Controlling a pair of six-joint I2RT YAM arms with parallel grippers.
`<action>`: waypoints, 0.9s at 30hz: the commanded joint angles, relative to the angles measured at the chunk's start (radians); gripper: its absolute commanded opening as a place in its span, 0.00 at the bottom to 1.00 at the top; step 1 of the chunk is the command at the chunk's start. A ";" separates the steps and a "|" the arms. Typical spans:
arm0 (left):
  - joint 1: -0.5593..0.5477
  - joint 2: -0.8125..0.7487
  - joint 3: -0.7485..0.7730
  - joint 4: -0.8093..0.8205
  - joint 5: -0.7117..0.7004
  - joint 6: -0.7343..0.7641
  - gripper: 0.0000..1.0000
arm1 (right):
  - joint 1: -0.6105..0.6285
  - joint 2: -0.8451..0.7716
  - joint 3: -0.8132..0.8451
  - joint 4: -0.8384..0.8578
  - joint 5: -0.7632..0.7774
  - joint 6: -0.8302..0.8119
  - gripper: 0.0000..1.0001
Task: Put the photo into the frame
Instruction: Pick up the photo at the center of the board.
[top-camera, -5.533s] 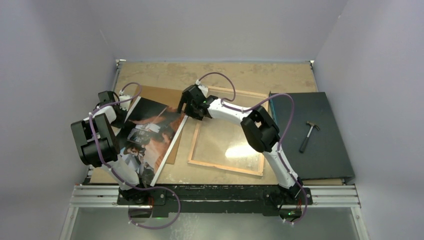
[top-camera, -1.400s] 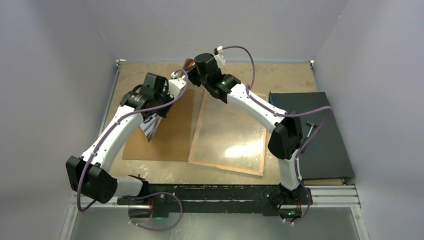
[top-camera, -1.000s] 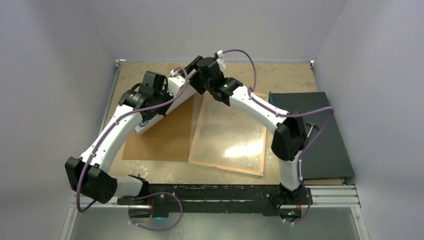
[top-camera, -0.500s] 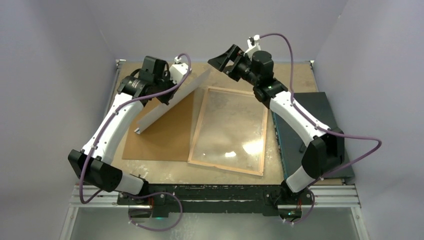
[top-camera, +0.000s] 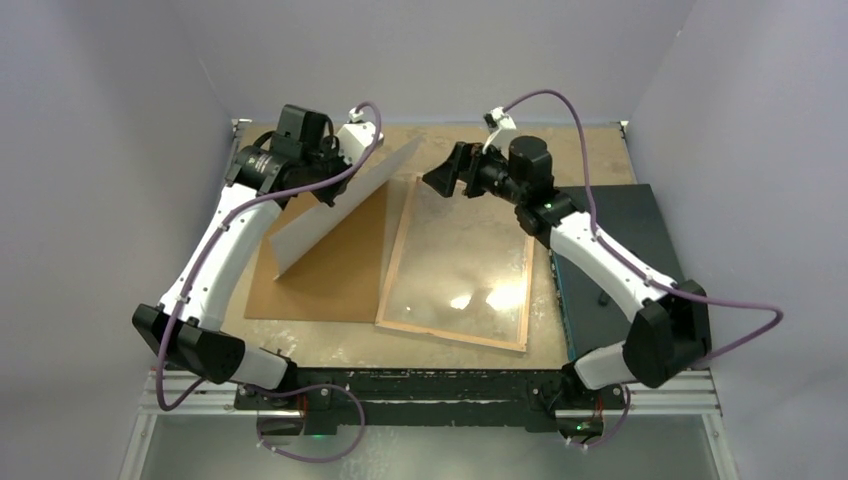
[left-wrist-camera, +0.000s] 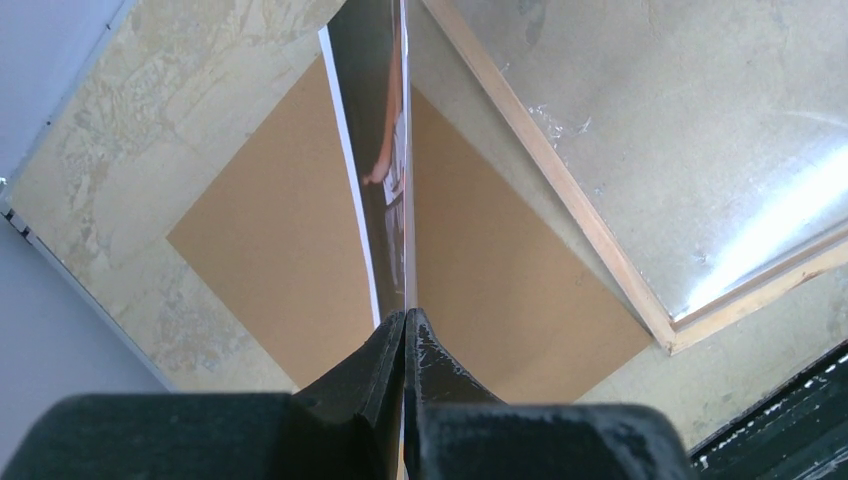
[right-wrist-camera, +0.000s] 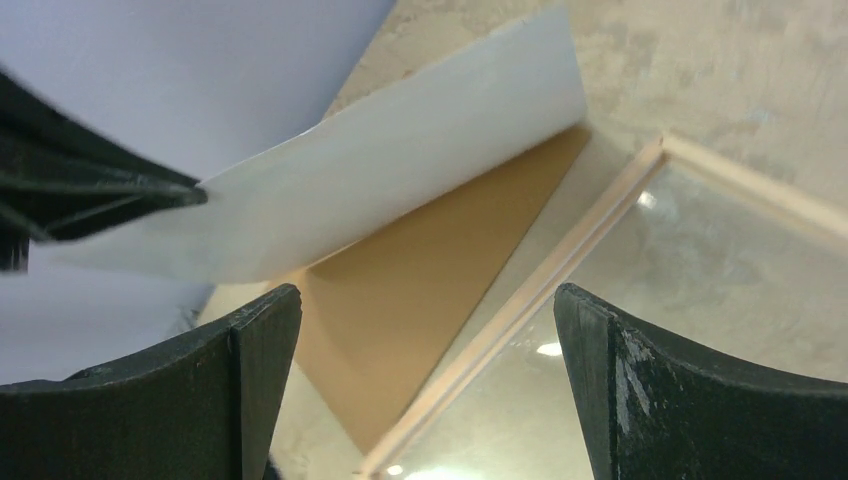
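My left gripper (top-camera: 338, 148) is shut on the photo's top edge and holds the photo (top-camera: 335, 205) up on edge above the brown board, white back toward the frame. In the left wrist view the photo (left-wrist-camera: 385, 150) runs away from my shut gripper (left-wrist-camera: 405, 318), its dark printed face showing. The frame (top-camera: 391, 262) lies flat, wood side up, at the table's middle. My right gripper (top-camera: 440, 178) is open and empty, above the frame's far left corner, facing the photo. In the right wrist view (right-wrist-camera: 425, 310) the white back (right-wrist-camera: 400, 190) and the frame rail (right-wrist-camera: 540, 290) show.
A brown backing board (top-camera: 330, 285) lies flat left of the frame, under the photo. A clear sheet (top-camera: 465, 255) lies inside the frame. A dark mat (top-camera: 650, 290) with a hammer (top-camera: 604, 297), mostly hidden by my right arm, is at the right.
My right gripper let go of the photo, opened and drew back to the right, then moved toward the frame's far corner. My left gripper lifted the photo more upright.
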 joint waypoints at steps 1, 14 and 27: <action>-0.004 -0.045 0.016 -0.030 0.018 0.057 0.00 | 0.003 -0.112 -0.049 0.253 -0.136 -0.326 0.99; -0.005 -0.165 -0.228 -0.011 0.088 0.085 0.00 | 0.195 0.083 0.151 -0.026 -0.111 -1.106 0.89; -0.005 -0.187 -0.269 -0.006 0.083 0.101 0.00 | 0.215 0.167 0.146 -0.045 -0.244 -1.231 0.82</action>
